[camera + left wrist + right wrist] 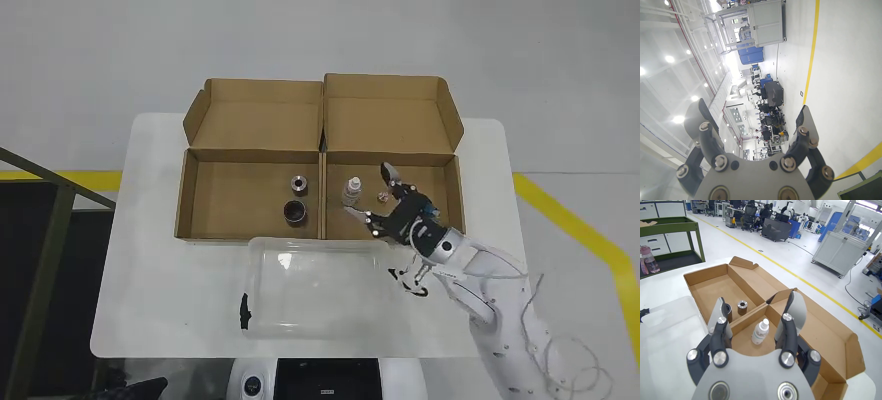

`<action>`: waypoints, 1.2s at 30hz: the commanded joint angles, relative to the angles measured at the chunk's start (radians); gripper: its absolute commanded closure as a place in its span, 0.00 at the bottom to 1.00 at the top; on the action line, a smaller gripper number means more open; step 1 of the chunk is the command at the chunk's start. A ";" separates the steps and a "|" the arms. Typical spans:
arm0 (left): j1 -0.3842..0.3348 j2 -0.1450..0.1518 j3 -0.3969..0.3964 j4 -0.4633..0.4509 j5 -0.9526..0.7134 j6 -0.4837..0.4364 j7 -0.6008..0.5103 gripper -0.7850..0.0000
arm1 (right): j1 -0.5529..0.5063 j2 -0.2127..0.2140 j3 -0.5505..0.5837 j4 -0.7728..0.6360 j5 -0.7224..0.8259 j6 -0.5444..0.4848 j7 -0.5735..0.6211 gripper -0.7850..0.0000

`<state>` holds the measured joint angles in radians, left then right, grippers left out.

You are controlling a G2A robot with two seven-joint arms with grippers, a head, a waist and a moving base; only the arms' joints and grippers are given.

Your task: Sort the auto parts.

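The right jaws hang wide open and empty over the right cardboard box (390, 158), the small bottle (760, 330) standing just ahead between them, while the black part (243, 311) at the clear bin's (320, 285) left end looks nearer the left arm, whose jaws likewise gape empty.

Brown boxes (250, 125), white table (160, 280), dark cylinders (299, 183), white bottle (352, 189)

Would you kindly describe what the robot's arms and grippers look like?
The right arm has a smooth white shell with a black wrist section. The right gripper and left gripper match: a grey metal base plate, black linkages with silver bolts, and curved grey jaws lined in ribbed black.
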<state>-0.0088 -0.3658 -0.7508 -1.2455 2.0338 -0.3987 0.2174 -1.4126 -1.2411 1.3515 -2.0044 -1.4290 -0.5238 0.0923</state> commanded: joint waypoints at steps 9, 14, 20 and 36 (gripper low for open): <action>0.000 0.000 0.000 0.000 0.000 0.000 0.000 0.00 | -0.163 0.021 0.160 -0.014 -0.017 0.006 -0.166 0.01; 0.000 0.000 0.000 0.000 0.000 0.000 0.000 0.00 | -0.239 0.028 0.230 -0.008 -0.013 0.019 -0.244 0.00; 0.000 0.000 0.000 0.000 0.000 0.000 0.000 0.00 | -0.297 0.035 0.289 0.023 -0.014 0.026 -0.315 0.00; 0.000 0.000 0.000 0.000 0.000 0.000 0.000 0.00 | -0.404 0.045 0.385 0.080 0.003 0.030 -0.438 0.00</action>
<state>-0.0088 -0.3658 -0.7508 -1.2455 2.0338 -0.3987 0.2174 -1.8154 -1.1966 1.7346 -1.9272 -1.4266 -0.4939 -0.3439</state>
